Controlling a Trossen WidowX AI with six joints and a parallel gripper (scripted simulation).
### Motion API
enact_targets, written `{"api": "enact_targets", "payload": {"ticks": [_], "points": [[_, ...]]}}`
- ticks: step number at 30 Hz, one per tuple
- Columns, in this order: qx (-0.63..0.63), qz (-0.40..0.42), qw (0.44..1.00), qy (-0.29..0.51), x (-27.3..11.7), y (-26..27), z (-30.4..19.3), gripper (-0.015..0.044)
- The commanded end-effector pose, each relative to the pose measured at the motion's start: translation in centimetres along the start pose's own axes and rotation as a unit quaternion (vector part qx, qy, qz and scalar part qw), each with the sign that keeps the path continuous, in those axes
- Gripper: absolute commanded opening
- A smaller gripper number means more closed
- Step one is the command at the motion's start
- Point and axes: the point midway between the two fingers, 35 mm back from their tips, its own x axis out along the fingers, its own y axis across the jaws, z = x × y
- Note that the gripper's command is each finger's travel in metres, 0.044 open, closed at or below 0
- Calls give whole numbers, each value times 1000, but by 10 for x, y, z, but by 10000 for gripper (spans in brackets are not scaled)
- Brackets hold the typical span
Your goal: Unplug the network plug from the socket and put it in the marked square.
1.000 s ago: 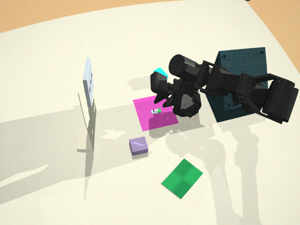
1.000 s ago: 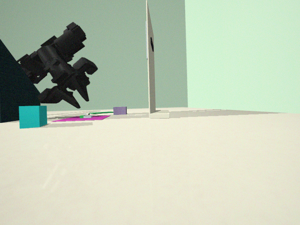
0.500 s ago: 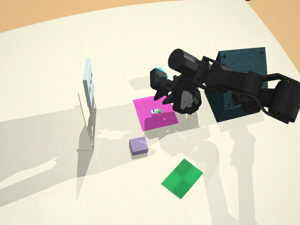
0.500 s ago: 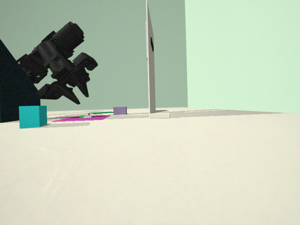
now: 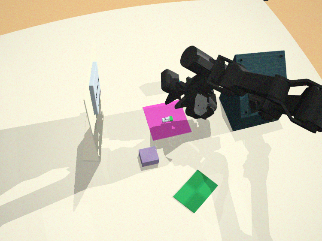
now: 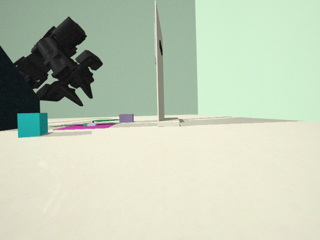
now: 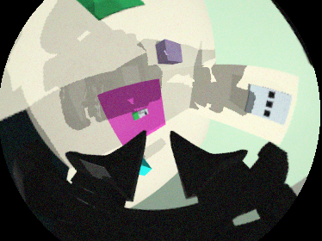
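Observation:
The small plug (image 5: 167, 119) (image 6: 91, 124) (image 7: 139, 112), pale with a green end, lies on the magenta square (image 5: 158, 132) (image 6: 102, 126) (image 7: 115, 131), inside its edges. My gripper (image 5: 170, 104) (image 6: 87, 102) (image 7: 157, 133) is open, with nothing between the fingertips. It hangs above the table, clear of the plug and the square. The upright panel (image 6: 159, 90) (image 7: 289, 82) stands apart from the gripper, and its pale blue socket plate (image 5: 94, 91) (image 7: 280, 108) shows several dark openings with no plug in them.
A purple block (image 5: 148, 155) (image 6: 126, 118) (image 7: 169, 52) lies near the square. A green flat piece (image 5: 195, 191) (image 7: 110, 1) lies farther off. A cyan block (image 6: 32, 125) (image 7: 145, 168) is mostly hidden by the arm in the top view. A dark teal box (image 5: 260, 61) stands beneath the arm.

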Motion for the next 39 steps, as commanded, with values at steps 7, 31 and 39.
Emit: {"api": "enact_targets", "payload": {"ticks": [7, 31, 39], "points": [[-3, 0, 1000, -2, -9, -7, 0, 156], [-3, -1, 1000, -3, -33, -18, 1, 156], [-2, -2, 1000, -4, -41, -22, 3, 156]]}}
